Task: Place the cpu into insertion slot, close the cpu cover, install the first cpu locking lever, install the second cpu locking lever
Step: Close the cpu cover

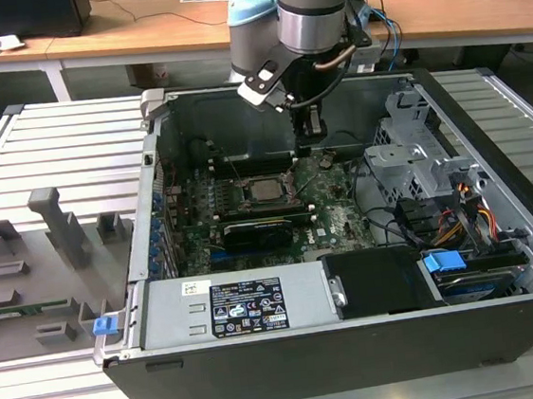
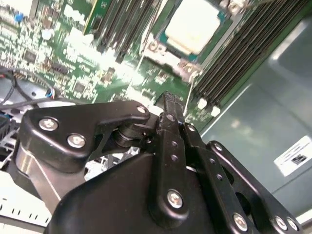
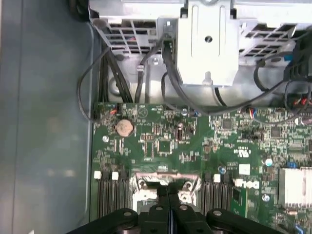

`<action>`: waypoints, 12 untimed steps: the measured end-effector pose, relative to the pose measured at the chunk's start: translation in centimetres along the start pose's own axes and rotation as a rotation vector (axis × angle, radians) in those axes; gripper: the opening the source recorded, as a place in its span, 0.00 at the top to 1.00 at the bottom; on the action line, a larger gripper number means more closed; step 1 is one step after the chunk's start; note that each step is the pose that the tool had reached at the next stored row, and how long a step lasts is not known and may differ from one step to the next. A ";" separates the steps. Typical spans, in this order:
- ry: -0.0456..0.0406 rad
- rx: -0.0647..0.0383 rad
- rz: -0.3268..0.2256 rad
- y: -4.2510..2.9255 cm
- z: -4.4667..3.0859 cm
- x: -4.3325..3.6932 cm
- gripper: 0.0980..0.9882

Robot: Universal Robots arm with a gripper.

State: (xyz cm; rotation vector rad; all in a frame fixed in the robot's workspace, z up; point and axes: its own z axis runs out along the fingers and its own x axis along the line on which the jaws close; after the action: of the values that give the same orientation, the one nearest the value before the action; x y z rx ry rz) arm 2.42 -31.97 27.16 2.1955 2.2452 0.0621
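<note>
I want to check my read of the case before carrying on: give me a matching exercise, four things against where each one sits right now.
Things:
1. cpu
2. gripper
3. long black card
4. grey parts tray

Places:
A. outside the case, at the exterior view's left
B. over the green board, just off the insertion slot, jaws together
C. lying in the insertion slot
D. on the green board, beside the insertion slot on the side nearer the exterior camera

Pairs: 1-C, 2-B, 3-D, 4-A
</note>
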 end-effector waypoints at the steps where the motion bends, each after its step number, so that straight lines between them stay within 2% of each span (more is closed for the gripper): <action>1: -0.0001 0.000 0.000 0.20 0.02 -0.01 0.99; 3: 0.0000 0.000 0.000 0.54 0.06 -0.02 0.99; 4: 0.0001 0.001 0.000 1.20 0.13 -0.03 0.99; 12: 0.0001 0.001 -0.001 2.85 0.41 -0.06 0.99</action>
State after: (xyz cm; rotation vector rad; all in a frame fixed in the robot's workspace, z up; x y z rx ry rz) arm 5.29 -31.96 26.83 2.1943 2.2471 0.0614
